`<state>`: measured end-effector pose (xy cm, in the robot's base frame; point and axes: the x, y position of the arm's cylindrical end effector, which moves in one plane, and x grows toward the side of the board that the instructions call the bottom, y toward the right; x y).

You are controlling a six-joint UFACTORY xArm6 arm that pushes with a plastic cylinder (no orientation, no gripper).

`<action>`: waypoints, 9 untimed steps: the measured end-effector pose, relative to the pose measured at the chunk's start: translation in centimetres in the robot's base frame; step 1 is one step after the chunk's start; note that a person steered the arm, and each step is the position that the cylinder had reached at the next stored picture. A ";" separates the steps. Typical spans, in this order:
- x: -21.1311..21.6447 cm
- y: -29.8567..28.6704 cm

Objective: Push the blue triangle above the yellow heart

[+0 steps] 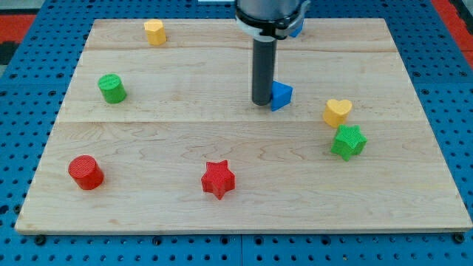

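The blue triangle (281,95) lies on the wooden board (236,170), right of centre in the upper half. My tip (262,102) rests on the board right against the triangle's left side. The yellow heart (337,111) lies to the triangle's right and slightly lower, a block's width or so away. A green star (348,142) sits just below the heart, close to it.
A second blue block (297,29) peeks out behind the arm at the view's top. A yellow block (154,32) is at the top left, a green cylinder (111,88) at the left, a red cylinder (86,172) at the bottom left, a red star (218,179) at bottom centre.
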<state>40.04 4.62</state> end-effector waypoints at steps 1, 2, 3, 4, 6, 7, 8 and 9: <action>-0.7 5.4; -1.7 7.4; -3.5 7.9; -4.4 8.4; -8.1 6.4; -9.4 10.4; -7.7 10.5; -7.3 10.7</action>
<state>32.69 15.33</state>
